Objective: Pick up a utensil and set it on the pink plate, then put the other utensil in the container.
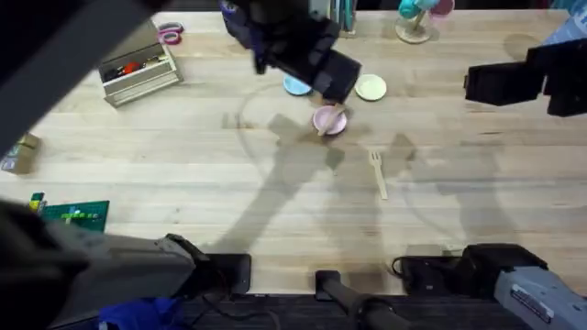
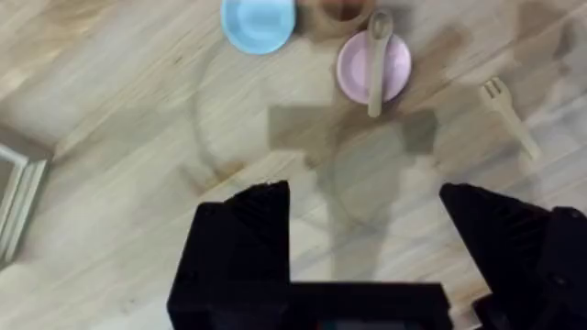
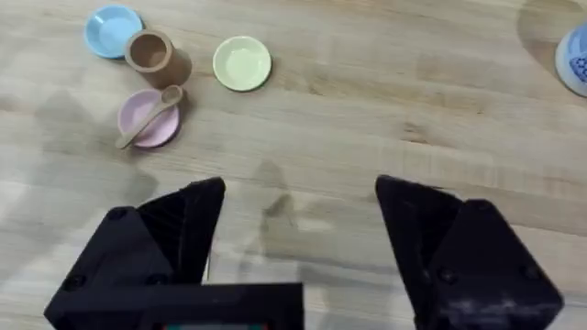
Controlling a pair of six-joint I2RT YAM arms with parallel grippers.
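Note:
The wooden spoon [image 2: 376,64] lies across the pink plate [image 2: 396,69], its bowl reaching over the rim toward the brown cup [image 2: 341,11]. The same spoon [image 3: 149,115], pink plate [image 3: 138,112] and cup [image 3: 152,55] appear in the right wrist view. The wooden fork [image 1: 378,172] lies flat on the table nearer the bases, apart from the plate [image 1: 323,117]; the left wrist view also catches the fork [image 2: 507,112]. My left gripper [image 2: 367,229] hangs open and empty above the table, short of the plate. My right gripper [image 3: 298,238] is open and empty, farther right.
A light blue plate [image 1: 296,87] and a pale yellow plate [image 1: 371,88] flank the cup's spot. A white lidded box [image 1: 139,73] stands at the back left. A green item [image 1: 73,214] and a small box [image 1: 20,151] sit at the left edge.

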